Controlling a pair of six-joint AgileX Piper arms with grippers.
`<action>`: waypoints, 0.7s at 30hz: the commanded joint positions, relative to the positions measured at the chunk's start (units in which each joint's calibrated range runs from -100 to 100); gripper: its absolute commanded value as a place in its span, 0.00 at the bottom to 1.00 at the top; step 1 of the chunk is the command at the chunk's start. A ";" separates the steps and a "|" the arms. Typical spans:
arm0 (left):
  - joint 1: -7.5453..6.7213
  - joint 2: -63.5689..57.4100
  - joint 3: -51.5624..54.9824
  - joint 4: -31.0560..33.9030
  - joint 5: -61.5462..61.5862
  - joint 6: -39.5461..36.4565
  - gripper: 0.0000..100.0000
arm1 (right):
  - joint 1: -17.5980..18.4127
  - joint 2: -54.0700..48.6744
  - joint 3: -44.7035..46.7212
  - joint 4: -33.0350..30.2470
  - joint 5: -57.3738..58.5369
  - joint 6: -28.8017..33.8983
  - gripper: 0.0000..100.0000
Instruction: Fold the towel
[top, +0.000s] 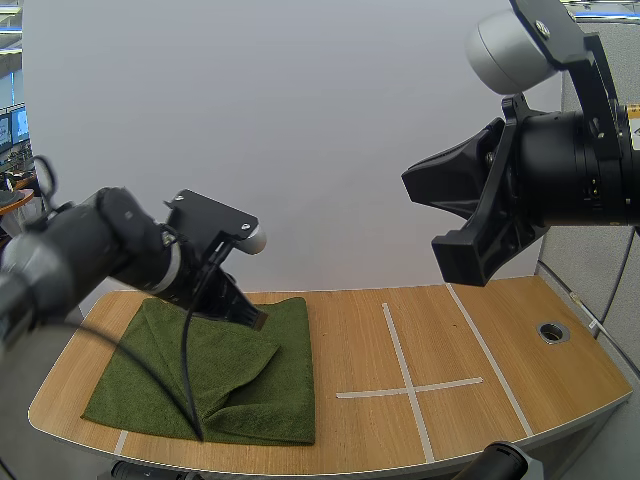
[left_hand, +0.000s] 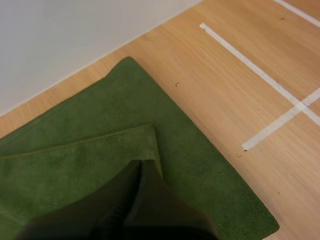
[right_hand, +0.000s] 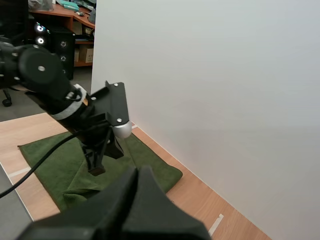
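Left end effector closed per wrist view; high view: over towel.

The wooden desk carries a green towel, one flap folded over, lying flat right under the left claw. To that claw's right, beyond the towel's edge, white tape lines cross on bare wood. Farther that way sits a round hole.

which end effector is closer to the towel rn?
Left. The left end effector hovers above the towel's folded flap; the right end effector hangs high above the table, off to the towel's right.
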 joint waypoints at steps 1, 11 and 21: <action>-0.13 14.50 -4.70 -2.35 -0.22 3.19 0.06 | -0.20 -1.41 -0.02 -0.32 0.00 0.48 0.00; -3.29 29.28 -9.09 0.17 -1.60 4.10 0.81 | -0.20 -1.41 -0.02 -0.32 0.00 0.48 0.00; -7.29 36.66 -12.86 13.84 -13.51 -5.60 0.81 | -0.20 -1.38 -0.02 -1.32 0.00 0.48 0.00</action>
